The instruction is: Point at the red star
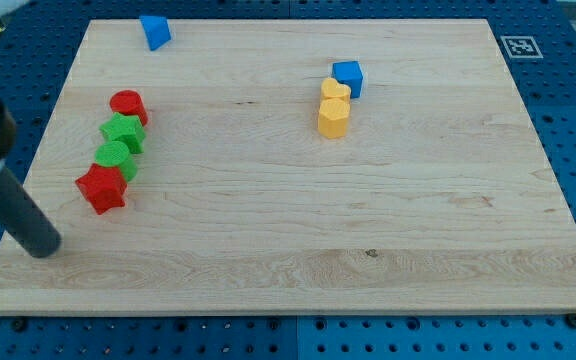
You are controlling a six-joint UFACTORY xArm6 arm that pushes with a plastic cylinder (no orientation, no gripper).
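Observation:
The red star (102,188) lies on the wooden board (298,220) at the view's left. It is the lowest block of a slanted row: above it a green round block (115,158), a green star (123,131) and a red cylinder (128,105). The dark rod comes in from the view's upper left. My tip (42,246) is moving just over the board, below and to the left of the red star, a short gap away and not touching it.
A blue block (154,31) sits near the top edge. At the upper right a blue cube (348,76) touches a yellow heart (335,92) and a yellow hexagonal block (333,118). A marker tag (520,46) lies beyond the top right corner.

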